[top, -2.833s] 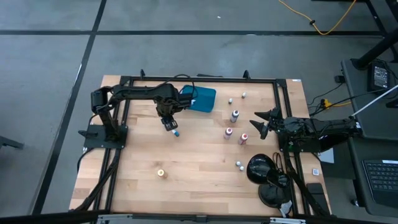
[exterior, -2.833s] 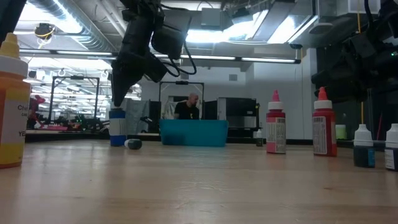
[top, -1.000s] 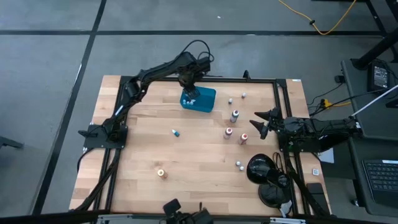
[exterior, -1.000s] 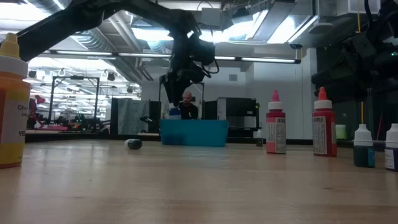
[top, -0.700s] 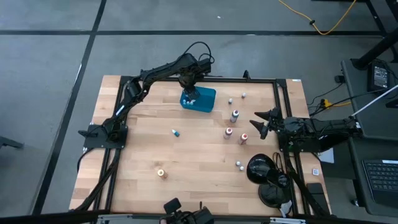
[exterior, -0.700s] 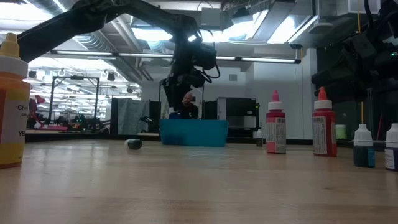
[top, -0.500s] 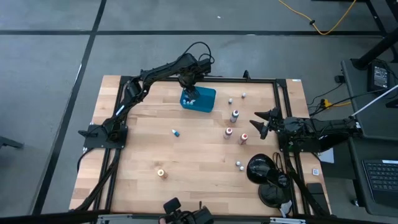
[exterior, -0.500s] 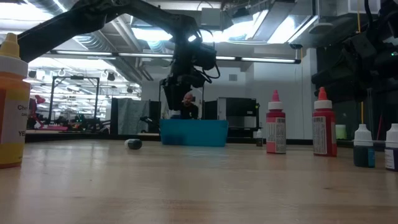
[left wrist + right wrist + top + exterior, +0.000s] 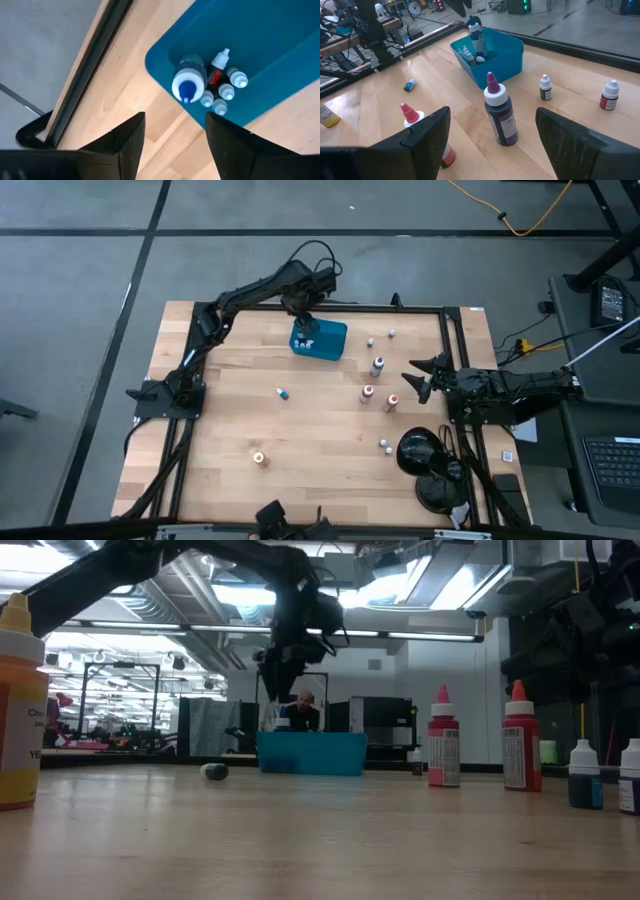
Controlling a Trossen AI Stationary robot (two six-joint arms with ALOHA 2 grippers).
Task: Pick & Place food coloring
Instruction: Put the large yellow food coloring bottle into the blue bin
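Note:
The teal tray stands near the table's far edge. In its corner stand food coloring bottles: a blue-capped one, a red one and several tiny white-capped vials. My left gripper hangs open above that corner, pointing down, with nothing between its fingers. More food coloring stands loose on the table: a dark bottle, red ones and an orange one. A small blue vial lies on its side. My right gripper waits open at the table's right side.
Small vials stand right of the tray and two near a black lamp base at the near right. A dark frame rail runs along the far edge behind the tray. Bare wood lies at the table's left and near side.
My left gripper has carried the blue-capped bottle over to the tray's corner and let go of it. The bottle stays standing upright in the tray among the small vials.

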